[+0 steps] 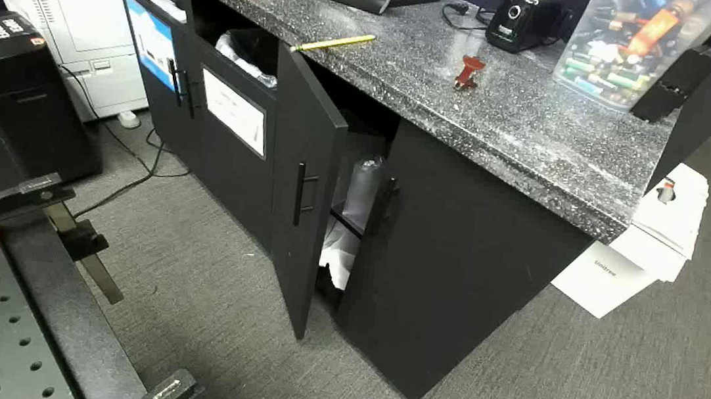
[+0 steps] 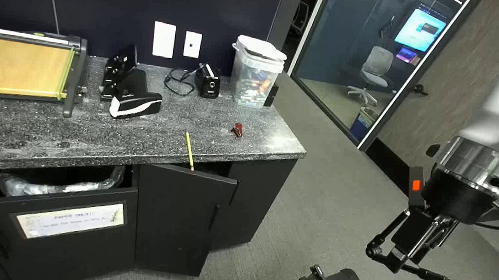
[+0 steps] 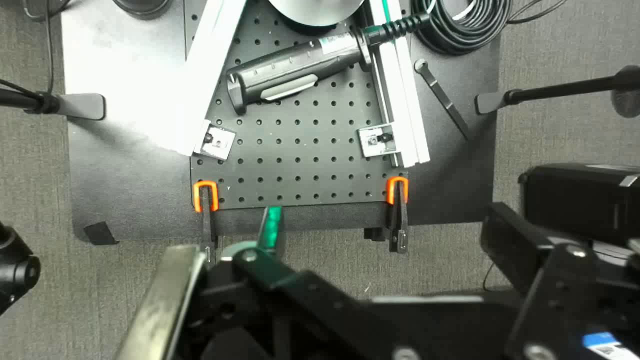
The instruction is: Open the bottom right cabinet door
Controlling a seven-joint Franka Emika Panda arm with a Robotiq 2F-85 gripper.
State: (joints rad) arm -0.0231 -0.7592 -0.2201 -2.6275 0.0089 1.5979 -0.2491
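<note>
- Long black cabinet (image 1: 236, 174) with a speckled grey countertop (image 1: 522, 124), in both exterior views.
- White robot arm (image 2: 495, 108), well apart from the cabinet.
- Cabinet door (image 1: 306, 135), plain black, beneath the right part of the countertop, standing ajar; its bar handle (image 1: 299, 193) sits near the free edge, and pale items (image 1: 362, 190) show in the gap.
- Gripper (image 2: 408, 259), angled downward, well apart from the door; in the wrist view, spread wide.
- Yellow pencil (image 1: 335, 43) at the countertop's front edge, above the door.
- Red staple remover (image 1: 468, 71) on the countertop.

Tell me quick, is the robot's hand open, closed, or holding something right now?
Hand: open, as the wrist view shows, with nothing visible in its grasp.
</note>
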